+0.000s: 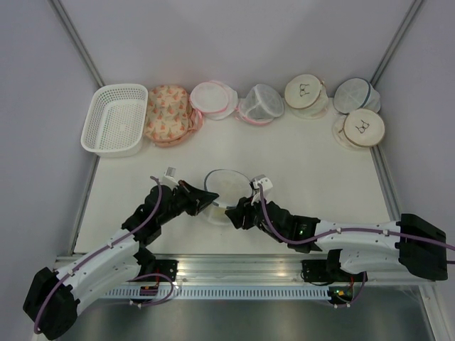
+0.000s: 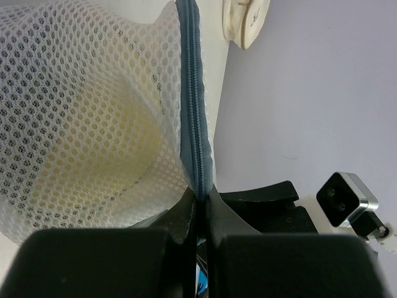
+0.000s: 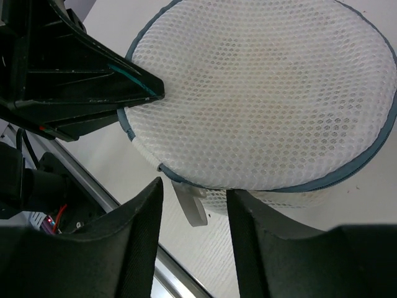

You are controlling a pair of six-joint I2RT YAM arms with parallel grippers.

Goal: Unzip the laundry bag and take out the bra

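At the far left of the table [image 1: 298, 170], against the back wall, a white plastic basket [image 1: 114, 119] is seen, and a floral pouch [image 1: 169, 114] is set just beside it on its right. Nearer the front edge, the left arm is reached inward, and the left fingers [image 2: 177, 223] are pressed together, clamped on the dark blue zip rim [image 2: 193, 124] of the laundry bag [image 1: 226, 186]. The bag is placed at the middle of the table between the two arms, close to the near edge and well apart from the back row. Its round white mesh face is turned upward, and a pale yellow shape is made out through the mesh in the left wrist view, though what it is cannot be told. Along the visible stretch the zip is seen closed. Behind the bag, two pink-trimmed bags [image 1: 213, 99] are lined up at the wall. At the bag's near right side the right fingers [image 3: 136, 236] are held apart, and a pale tab [image 3: 189, 205] hanging below the rim is framed in the gap between them; whether it is touched cannot be told. Further right at the back, two beige round bags [image 1: 306, 92] and a blue-trimmed mesh bag [image 1: 355, 94] are grouped near the corner.
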